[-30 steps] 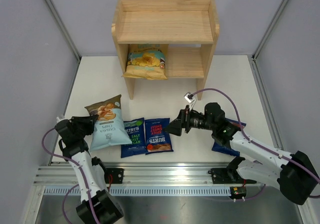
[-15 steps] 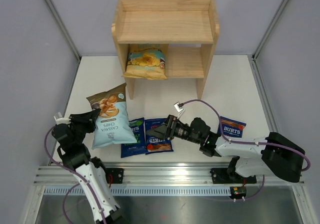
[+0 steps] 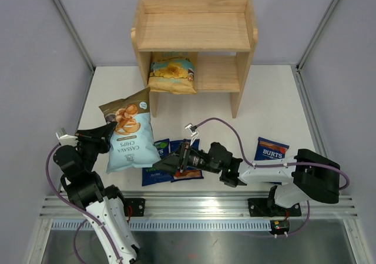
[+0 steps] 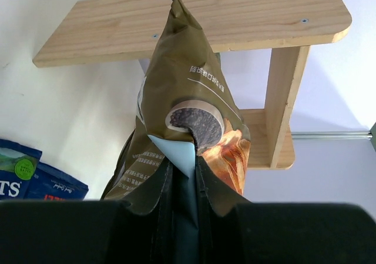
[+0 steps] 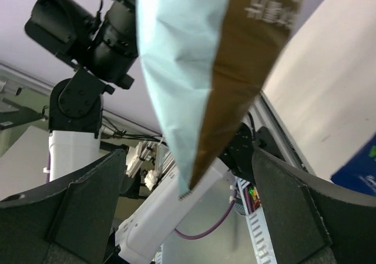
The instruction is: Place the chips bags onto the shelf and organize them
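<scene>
Left end effector: clenching on the left edge of the cassava bag and holding it up off the worktop. The bag's brown top is pointing toward the shelf.
Right end effector: standing wide open, gripping nothing, hovering well above the BURTS pair.
BURTS pair: lying side by side on the worktop, partly hidden by the cassava bag and the right arm.
Third BURTS bag: lying flat, well apart to the right.
Yellow-and-teal bag: sitting on the shelf's lower tier, left side, with its front edge overhanging.
</scene>
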